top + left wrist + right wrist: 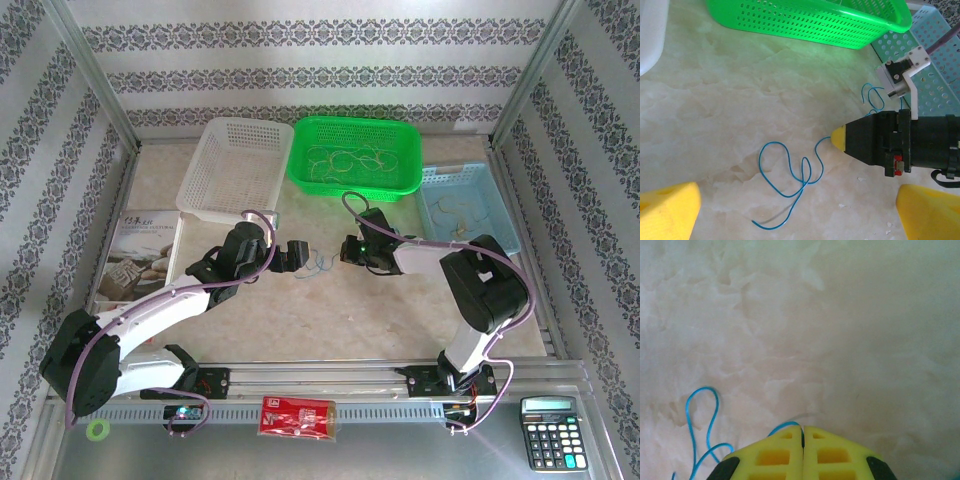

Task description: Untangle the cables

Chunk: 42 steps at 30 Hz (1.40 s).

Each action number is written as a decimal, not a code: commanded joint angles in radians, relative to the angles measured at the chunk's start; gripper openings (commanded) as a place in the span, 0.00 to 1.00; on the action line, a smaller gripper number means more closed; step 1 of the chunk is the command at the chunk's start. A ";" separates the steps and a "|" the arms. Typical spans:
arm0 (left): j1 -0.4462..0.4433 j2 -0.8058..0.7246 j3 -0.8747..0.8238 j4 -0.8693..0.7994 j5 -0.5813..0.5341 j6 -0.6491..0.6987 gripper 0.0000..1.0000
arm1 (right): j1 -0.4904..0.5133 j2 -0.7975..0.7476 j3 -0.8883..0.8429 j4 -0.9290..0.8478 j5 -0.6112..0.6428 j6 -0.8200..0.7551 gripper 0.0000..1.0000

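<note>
Lying on the bare table (330, 320) between the two grippers, the blue cable (790, 175) is one hair-thin strand that crosses itself in a few loose loops. One free tail ends at the near edge of the left wrist view.

Handling, as a judgement:
- It looks almost weightless and fully limp, probably with a slick sheath.
- It should trail after whichever end is drawn.
- The crossings could cinch into a knot under a quick pull.
- Flat on the surface it offers little to pinch mid-span. The better holds look like the free tail or the crown of a loop that stands slightly proud.

The right gripper (802, 432) has its jaws pressed together pad to pad. The blue strand comes out of the seam, so it grips the cable near one end. A further blue curl (872, 97) lies beyond that fingertip; I cannot tell whether it is the same wire.

The left gripper (296, 253) has its jaws spread wide with nothing between them. It is well up over the loops and not touching them.

Behind the work area, the green basket (350, 186) holds a tangle of pale thin cables (350, 158). The blue basket (455, 170) holds a few more wires (460, 210). The white basket (230, 150) stands just beside the green one.
</note>
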<state>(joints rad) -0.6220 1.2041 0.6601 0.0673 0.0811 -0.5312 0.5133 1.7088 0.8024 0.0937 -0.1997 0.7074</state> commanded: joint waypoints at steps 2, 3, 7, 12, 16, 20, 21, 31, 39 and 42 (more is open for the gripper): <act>-0.005 -0.037 0.019 0.027 -0.003 0.049 1.00 | 0.004 -0.131 0.034 -0.041 -0.060 -0.025 0.00; -0.006 -0.044 0.018 0.030 -0.001 0.061 1.00 | 0.006 -0.162 0.042 -0.058 -0.067 -0.029 0.00; -0.004 -0.071 0.023 0.062 0.038 0.130 1.00 | 0.013 -0.284 0.089 -0.121 -0.098 -0.055 0.00; -0.003 -0.078 0.071 0.080 0.117 0.209 1.00 | 0.017 -0.383 0.175 -0.179 -0.134 -0.080 0.00; -0.002 -0.059 0.125 0.100 0.168 0.268 1.00 | 0.022 -0.421 0.249 -0.222 -0.159 -0.095 0.00; -0.002 -0.013 0.195 0.095 0.204 0.318 1.00 | 0.032 -0.436 0.305 -0.244 -0.185 -0.103 0.00; -0.002 -0.001 0.211 0.096 0.207 0.327 1.00 | 0.037 -0.437 0.318 -0.247 -0.190 -0.102 0.00; -0.003 0.092 0.274 0.142 0.225 0.360 0.88 | 0.110 -0.431 0.398 -0.262 -0.222 -0.099 0.00; -0.001 0.094 0.266 0.206 0.243 0.325 0.13 | 0.113 -0.441 0.402 -0.230 -0.233 -0.066 0.00; 0.003 0.091 0.274 0.203 0.236 0.310 0.00 | 0.099 -0.468 0.374 -0.209 -0.215 -0.062 0.30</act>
<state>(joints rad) -0.6216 1.3067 0.9062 0.2092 0.3073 -0.2077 0.6231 1.2839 1.1824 -0.1528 -0.4122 0.6353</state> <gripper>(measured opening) 0.056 0.190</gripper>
